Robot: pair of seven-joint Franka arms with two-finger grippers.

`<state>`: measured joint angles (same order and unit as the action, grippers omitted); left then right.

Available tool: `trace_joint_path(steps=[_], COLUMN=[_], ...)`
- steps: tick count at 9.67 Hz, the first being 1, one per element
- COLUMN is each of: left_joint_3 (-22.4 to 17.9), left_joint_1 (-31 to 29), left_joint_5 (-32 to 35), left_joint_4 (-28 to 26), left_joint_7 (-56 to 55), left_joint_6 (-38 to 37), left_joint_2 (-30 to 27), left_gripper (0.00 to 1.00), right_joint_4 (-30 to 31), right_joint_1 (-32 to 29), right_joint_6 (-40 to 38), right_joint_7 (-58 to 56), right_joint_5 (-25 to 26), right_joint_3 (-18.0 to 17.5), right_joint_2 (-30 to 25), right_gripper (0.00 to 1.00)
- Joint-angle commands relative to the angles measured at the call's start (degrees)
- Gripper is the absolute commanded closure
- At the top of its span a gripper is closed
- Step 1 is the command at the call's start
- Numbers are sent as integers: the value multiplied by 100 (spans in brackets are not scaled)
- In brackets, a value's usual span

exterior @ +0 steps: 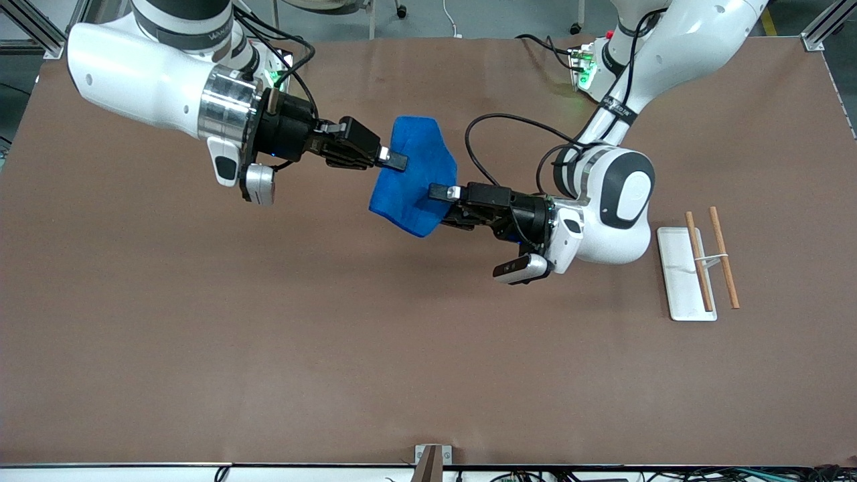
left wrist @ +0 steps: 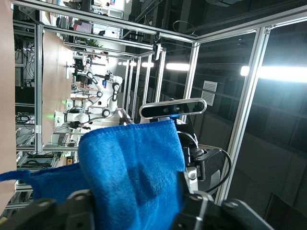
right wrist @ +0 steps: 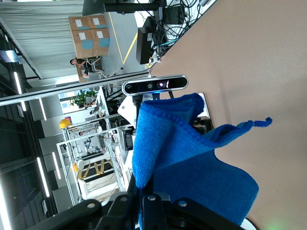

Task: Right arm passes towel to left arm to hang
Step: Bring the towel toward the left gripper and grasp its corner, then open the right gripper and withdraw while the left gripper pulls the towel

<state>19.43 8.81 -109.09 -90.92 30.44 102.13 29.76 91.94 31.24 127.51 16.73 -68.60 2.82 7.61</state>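
The blue towel (exterior: 415,175) hangs in the air over the middle of the table, between the two grippers. My right gripper (exterior: 396,161) is shut on the towel's upper edge; in the right wrist view its fingers (right wrist: 165,203) pinch a fold of the towel (right wrist: 192,177). My left gripper (exterior: 438,193) is open, and the towel's lower part lies between its spread fingers. In the left wrist view the towel (left wrist: 134,167) fills the gap between the two fingers (left wrist: 79,206), which stand wide apart on either side of it.
A white tray (exterior: 679,281) with two wooden rods (exterior: 699,261) stands toward the left arm's end of the table. The brown table (exterior: 268,335) lies below both grippers. Each wrist view shows the other arm's camera beside the towel.
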Motion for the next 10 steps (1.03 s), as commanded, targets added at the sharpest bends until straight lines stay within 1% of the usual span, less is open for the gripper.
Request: trace_joint_path(steps=[1,3,4,5,6,7,9,10], left_joint_3=[34,34,34,34,34,34,8,-10], left_joint_1=[-89,-159,-212,-239,-248,-326,-432,-484], left_joint_5=[-60,-16,-16,-16,-16,-7,19,150], left_joint_4=[-233,-224,-215,-206,-206,-206,-224,-215], left_joint_7=[190,190,182,173,164,138,50,-55], left_joint_6=[9,9,0,0,0,9,44,53], left_joint_2=[-32,-32,-41,-49,-84,-111,-234,-243], left_gripper=[75,86,96,100,100,100,100,100], right_joint_4=[-80,-89,-89,-89,-89,-89,-80,-36], right_joint_1=[48,48,40,40,40,22,-48,-83], right_joint_6=[28,28,28,28,20,11,-24,-42], right_joint_7=[6,6,6,6,23,6,-12,-3], right_joint_5=[-128,-128,-128,-128,-128,-119,-40,82], right_joint_3=[35,26,26,35,26,26,52,87], right_joint_2=[48,48,48,48,48,48,48,48], right_gripper=[100,100,100,100,69,1,0,0])
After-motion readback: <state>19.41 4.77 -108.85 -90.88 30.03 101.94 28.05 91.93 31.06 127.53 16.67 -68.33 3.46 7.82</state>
